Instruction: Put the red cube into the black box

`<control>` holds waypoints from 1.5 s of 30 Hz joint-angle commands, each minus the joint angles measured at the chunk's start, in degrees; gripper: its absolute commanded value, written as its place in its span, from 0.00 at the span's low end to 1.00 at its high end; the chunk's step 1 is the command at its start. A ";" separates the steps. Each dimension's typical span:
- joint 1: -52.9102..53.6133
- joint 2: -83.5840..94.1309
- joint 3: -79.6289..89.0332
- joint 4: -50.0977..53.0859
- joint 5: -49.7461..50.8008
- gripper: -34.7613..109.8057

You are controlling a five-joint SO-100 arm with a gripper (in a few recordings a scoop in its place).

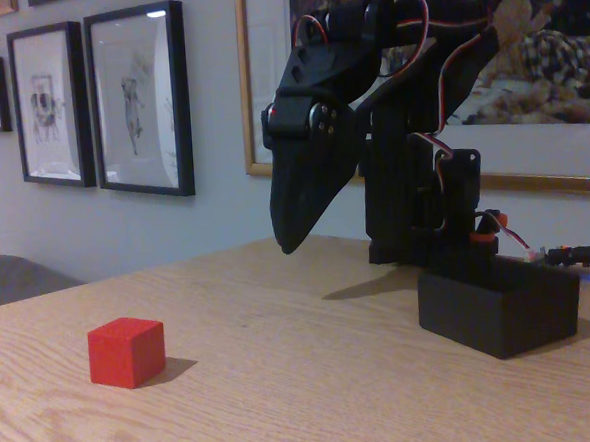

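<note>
On wood table (pixel 315 380): red cube (pixel 127 352); black box (pixel 499 309) well apart.

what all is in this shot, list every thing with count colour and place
red cube: one, bright red, on the table at lower left, standing alone
black box: one, matte black, on the table at right, in front of the arm's base
table: one, light wood grain, fills the lower half
framed pictures: several dark-framed on the left wall, one large gold-framed at upper right
gripper: one, black, tip pointing down above the table, apart from the cube, jaws look shut
</note>
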 commanded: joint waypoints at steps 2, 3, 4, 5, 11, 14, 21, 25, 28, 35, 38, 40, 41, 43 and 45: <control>2.55 6.94 -1.67 4.13 0.88 0.23; 2.55 6.94 -1.76 4.22 0.88 0.23; 2.55 6.94 -1.76 4.22 0.88 0.23; 2.55 6.94 -1.85 4.22 0.88 0.23; 2.20 -2.90 -10.02 2.55 2.90 0.24; 2.02 -17.49 -23.38 3.87 5.01 0.27; 2.55 -46.49 -54.23 11.78 8.53 0.34; 2.46 -55.55 -63.54 13.36 11.60 0.37; 2.72 -62.67 -70.58 15.73 12.22 0.39; 4.04 -75.50 -82.27 20.48 13.62 0.47; 4.31 -78.75 -84.73 21.18 13.54 0.48; 4.22 -81.91 -87.19 21.80 13.89 0.50; 4.13 -83.50 -88.42 22.15 14.24 0.51; 3.96 -86.31 -90.97 23.12 14.59 0.51; 3.87 -88.51 -93.16 24.08 14.59 0.51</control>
